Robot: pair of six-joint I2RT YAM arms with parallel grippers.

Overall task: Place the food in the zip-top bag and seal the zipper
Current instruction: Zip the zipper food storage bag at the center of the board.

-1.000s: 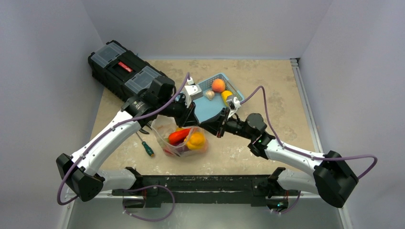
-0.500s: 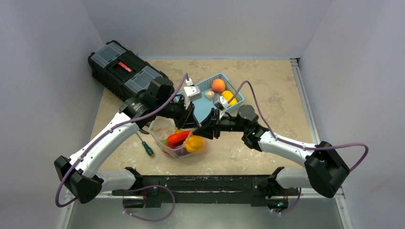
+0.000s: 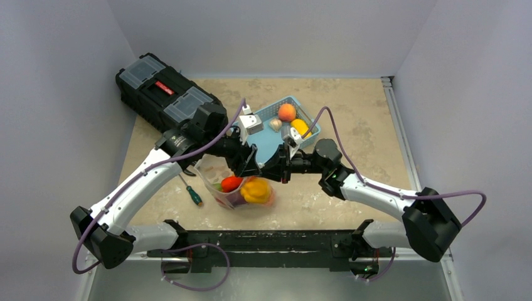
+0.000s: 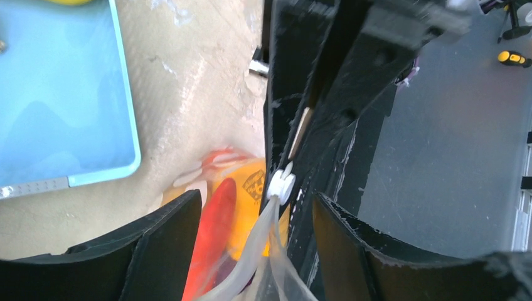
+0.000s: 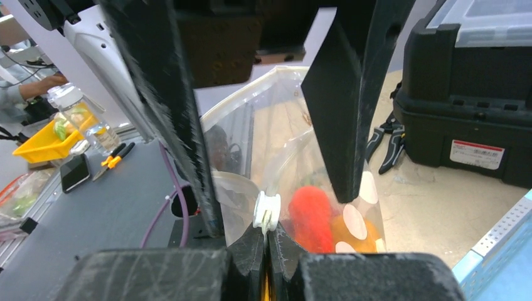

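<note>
Spreading apart since a second ago, left gripper (image 4: 256, 204) astride zip-top bag (image 5: 276, 119), right gripper (image 5: 266, 237) clamped on zipper (image 5: 266, 213).

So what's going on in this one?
Both arms are working at the mouth of the zip-top bag, which already holds red and yellow food. The right hand is pinched shut on the zipper. The left hand stands open astride that same edge. A few pieces sit in the blue basket.
</note>
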